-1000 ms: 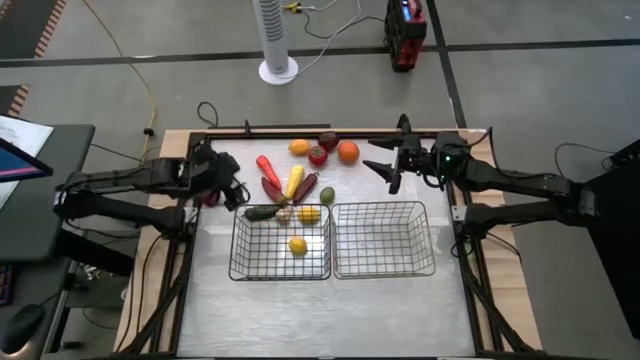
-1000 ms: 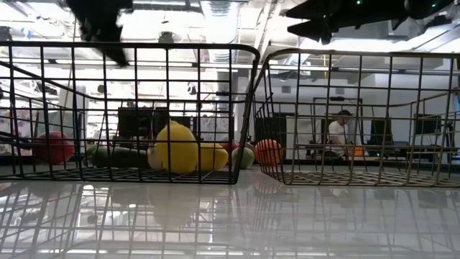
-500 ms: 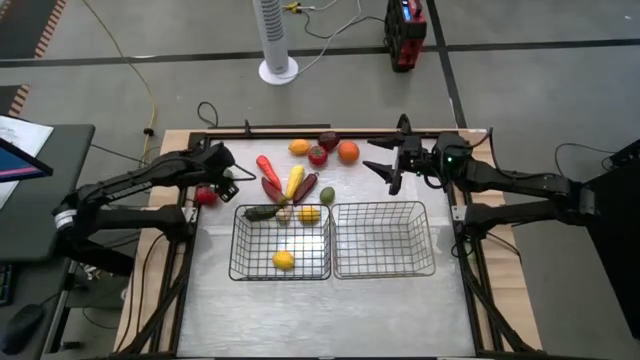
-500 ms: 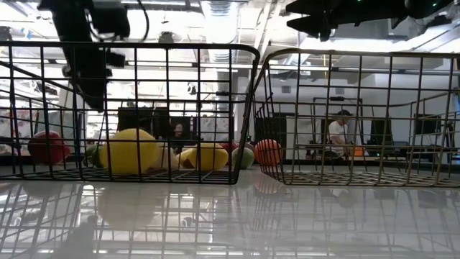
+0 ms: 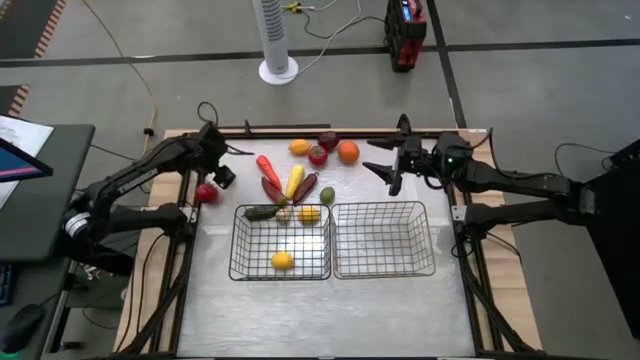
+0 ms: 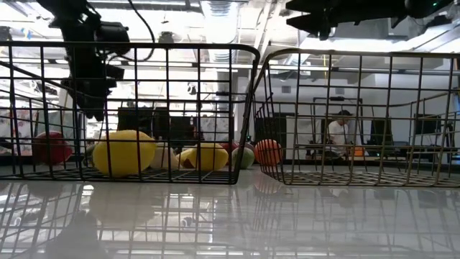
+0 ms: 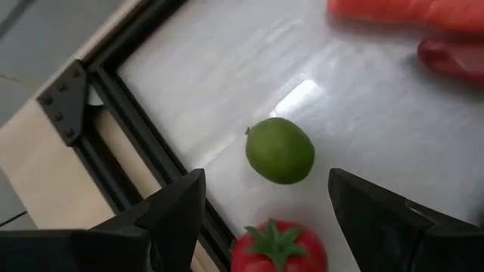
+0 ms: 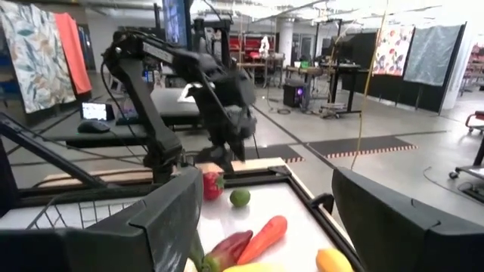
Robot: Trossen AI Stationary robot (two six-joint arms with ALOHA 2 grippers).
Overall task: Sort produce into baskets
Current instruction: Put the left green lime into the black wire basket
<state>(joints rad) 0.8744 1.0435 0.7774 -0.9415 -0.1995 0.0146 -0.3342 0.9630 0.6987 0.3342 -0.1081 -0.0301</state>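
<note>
Left gripper (image 7: 265,219), fingers apart and empty, hangs just over the green lime (image 7: 280,149) and red tomato (image 7: 278,248) at the table's far-left; the right gripper (image 5: 385,168) waits open, much farther away.

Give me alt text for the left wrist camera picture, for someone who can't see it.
A green lime lies on the white table just ahead of the left gripper, whose open fingers frame a red tomato with a green stem. A long orange-red vegetable lies at the far edge.
</note>
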